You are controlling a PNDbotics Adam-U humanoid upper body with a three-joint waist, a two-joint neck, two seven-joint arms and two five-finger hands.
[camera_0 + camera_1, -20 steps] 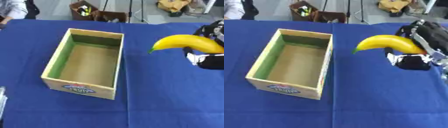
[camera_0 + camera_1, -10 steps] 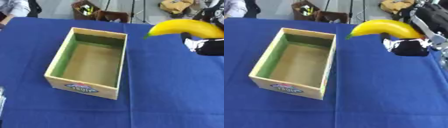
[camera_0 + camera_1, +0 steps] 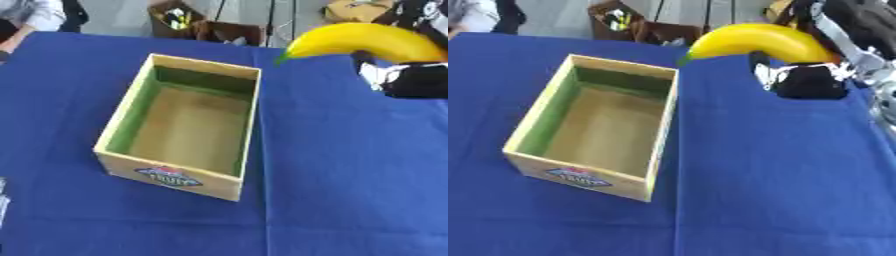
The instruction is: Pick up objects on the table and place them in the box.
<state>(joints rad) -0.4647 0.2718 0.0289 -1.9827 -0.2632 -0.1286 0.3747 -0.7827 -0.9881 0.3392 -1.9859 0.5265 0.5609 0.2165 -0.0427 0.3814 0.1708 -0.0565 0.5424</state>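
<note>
Clearly the carrying step is in hand: the right hand (image 3: 811,80) has its fingers curled round the thick end of a yellow banana (image 3: 759,44) and holds it up in the air, well clear of the blue tablecloth (image 3: 780,190), above and to the right of the far right corner of the box (image 3: 249,127). The banana's green tip points left toward that corner but has not crossed the rim — nothing of it is over the opening. The box itself (a wooden crate with green inner walls and a printed label on the near face) looks empty, so the whole floor is free to take the fruit. By my reckoning the next move calls for a sideways travel to the left until the banana hangs over the middle of the opening, then a lowering and a release; the long fruit would best be turned along the box's longer side. The right wall is the edge to mind — the cloth around is bare, so room is ample. The left hand shows only as a sliver at the left edge of the left eye view.
</note>
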